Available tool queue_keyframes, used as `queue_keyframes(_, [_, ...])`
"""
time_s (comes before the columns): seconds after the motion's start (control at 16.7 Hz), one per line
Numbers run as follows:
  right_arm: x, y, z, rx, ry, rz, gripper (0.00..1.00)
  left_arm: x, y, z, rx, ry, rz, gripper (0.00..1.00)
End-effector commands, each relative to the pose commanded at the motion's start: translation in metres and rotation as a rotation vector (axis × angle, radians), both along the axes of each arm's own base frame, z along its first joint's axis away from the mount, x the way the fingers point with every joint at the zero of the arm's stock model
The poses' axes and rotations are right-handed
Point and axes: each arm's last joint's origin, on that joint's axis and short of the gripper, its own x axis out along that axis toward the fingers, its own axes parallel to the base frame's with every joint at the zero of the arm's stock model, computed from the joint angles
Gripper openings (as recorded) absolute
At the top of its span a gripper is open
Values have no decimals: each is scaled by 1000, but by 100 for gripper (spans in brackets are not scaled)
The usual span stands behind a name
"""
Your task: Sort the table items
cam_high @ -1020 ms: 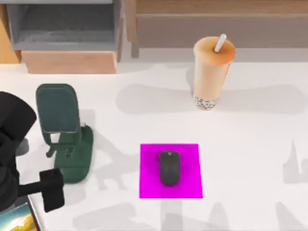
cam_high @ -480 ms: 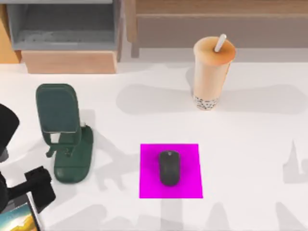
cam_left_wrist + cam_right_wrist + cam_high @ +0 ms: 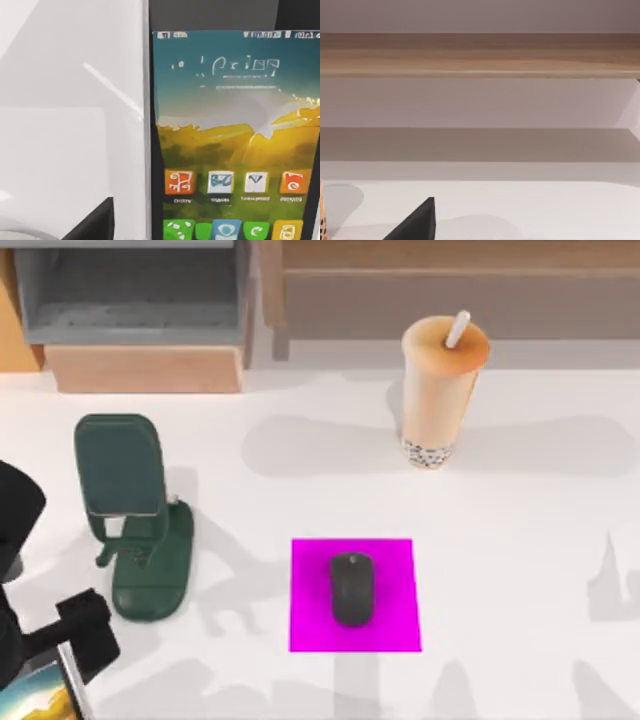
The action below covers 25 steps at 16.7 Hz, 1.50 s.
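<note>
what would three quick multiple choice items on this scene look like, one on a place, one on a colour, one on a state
1. Where does the black mouse lie?
A. on the magenta mat
B. on the green stand
C. beside the cup

2. What colour is the phone stand?
A. orange
B. dark green
C. white

3. How does the bubble-tea cup stand?
A. tipped on its side
B. upright with its straw in
C. upside down

Answers:
1 A, the mouse sits inside the magenta mat near the table's middle.
2 B, the stand at the table's left is dark green, and its cradle is bare; the smartphone lies at the lower left corner by the left pincer.
3 B, the cup stands upright with its white straw poking out of the lid.
</note>
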Motion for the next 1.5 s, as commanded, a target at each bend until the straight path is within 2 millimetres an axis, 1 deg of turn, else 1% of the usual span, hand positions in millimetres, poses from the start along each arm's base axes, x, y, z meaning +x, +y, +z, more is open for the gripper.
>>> queue_keyframes(0.36, [0,0,0,0,0,0,100,1,1,-42,-1,-4,0,100])
queue_keyframes(0.48, [0,0,0,0,0,0,100,-1,1,-53,-1,-4,0,100])
queue_keyframes(0.6, [0,0,0,0,0,0,100,-2,2,-58,0,-2,0,100])
queue_keyframes(0.78, [0,0,0,0,0,0,100,-2,2,-58,0,-2,0,100])
queue_keyframes(1.5, [0,0,0,0,0,0,100,-2,2,-58,0,-2,0,10])
